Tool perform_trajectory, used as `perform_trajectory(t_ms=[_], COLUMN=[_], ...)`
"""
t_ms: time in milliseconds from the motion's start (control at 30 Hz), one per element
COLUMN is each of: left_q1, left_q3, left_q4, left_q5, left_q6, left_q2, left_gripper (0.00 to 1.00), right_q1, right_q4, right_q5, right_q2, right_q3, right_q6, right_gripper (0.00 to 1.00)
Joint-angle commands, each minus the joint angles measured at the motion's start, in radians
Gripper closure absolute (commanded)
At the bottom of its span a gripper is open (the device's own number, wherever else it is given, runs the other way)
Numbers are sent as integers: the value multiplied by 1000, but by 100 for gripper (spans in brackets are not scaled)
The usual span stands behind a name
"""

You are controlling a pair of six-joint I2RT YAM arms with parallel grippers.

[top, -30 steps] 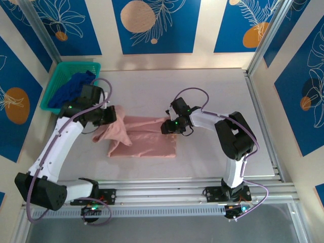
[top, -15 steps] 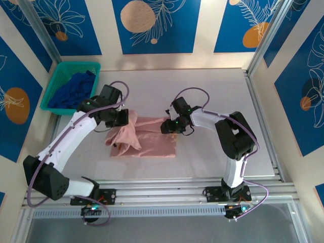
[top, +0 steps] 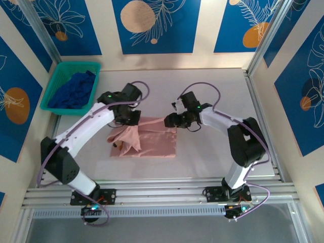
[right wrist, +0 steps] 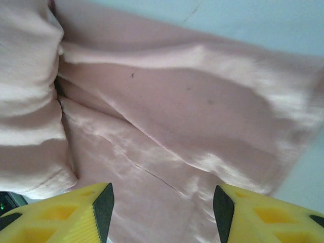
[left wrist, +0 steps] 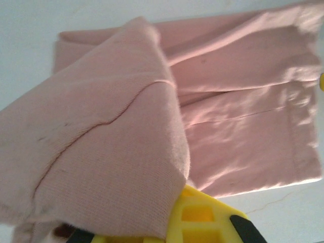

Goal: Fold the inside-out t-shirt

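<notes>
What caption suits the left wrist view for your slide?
Left gripper shut on a raised fold of the t-shirt.

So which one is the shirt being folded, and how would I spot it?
Look at the middle of the grey table. The t-shirt is the dusty-pink cloth lying there, one end pinched up by the left gripper. The other garment is dark blue and heaped in the green basket at the far-left corner.
</notes>
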Motion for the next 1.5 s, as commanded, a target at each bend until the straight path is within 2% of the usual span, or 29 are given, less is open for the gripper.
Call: perform_trajectory(t_ms=[0, 67, 133, 167, 200, 267, 367, 500, 600, 733, 833, 1000, 1067, 1200, 1367, 1467], left_q1=[-93, -147, -196, -209, -217, -215, -190, -81, -4, -3, -22, -73, -76, -92, -108, -115], left_q3=[76, 126, 238, 303, 351, 352, 209, -167, -353, -444, -477, -517, -545, -550, -539, -541], left_q4=[161, 297, 328, 295, 255, 239, 244, 337, 408, 453, 438, 379, 419, 471, 434, 390], left_q5=[96, 191, 274, 292, 286, 279, 205, 144, 216, 300, 295, 220, 250, 281, 214, 163], left_q6=[-126, -209, -227, -210, -185, -136, -68, -58, -56, -96, -136, -179, -195, -223, -217, -215], left_q2=[116, 222, 335, 377, 395, 359, 198, -71, -164, -167, -143, -129, -121, -81, -59, -65], left_gripper=[88, 64, 53, 44, 35, 28, 22, 13, 12, 12, 15, 18, 21, 30, 32, 29], right_q1=[-89, -158, -230, -258, -276, -279, -242, -116, -53, -11, 24, 48, 47, 41, 32, 26], right_q4=[-50, -52, -35, -21, -10, 11, 59, 127, 183, 195, 201, 162, 143, 99, 76, 66], right_q5=[6, 24, 31, 34, 46, 62, 40, 19, -13, -27, -47, -18, 6, 31, 40, 33], right_q2=[-84, -113, -149, -170, -189, -213, -211, -159, -87, 20, 85, 154, 166, 184, 196, 199], right_q3=[-59, -93, -137, -159, -177, -196, -190, -143, -105, -23, 23, 78, 92, 135, 156, 166], right_q6=[41, 76, 114, 127, 133, 133, 121, 60, 58, 84, 112, 151, 150, 136, 116, 106], right_gripper=[42, 42, 41, 41, 40, 38, 35, 32, 29, 29, 30, 42, 50, 60, 71, 73])
